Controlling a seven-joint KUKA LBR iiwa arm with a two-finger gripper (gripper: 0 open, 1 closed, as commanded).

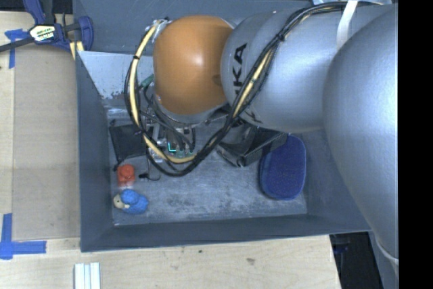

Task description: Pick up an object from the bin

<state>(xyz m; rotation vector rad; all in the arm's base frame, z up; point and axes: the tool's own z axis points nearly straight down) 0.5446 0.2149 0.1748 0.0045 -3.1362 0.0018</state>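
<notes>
In the left half of the grey bin [203,230], beneath the arm's orange cover [186,64], you find the fingers [169,145], parted or closed you cannot tell, with a small orange-red piece [126,174] lying nearby to their lower left.

A robotics lab: KUKA arm [304,71] over grey bin [93,166].

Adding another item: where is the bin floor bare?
Bare floor runs along the near wall of the grey metal bin, between the small blue-and-yellow toy and the dark blue oval pad. Crowded: the left corner, with that toy, a small orange cylinder and a flat black piece, and the middle under the arm.
</notes>
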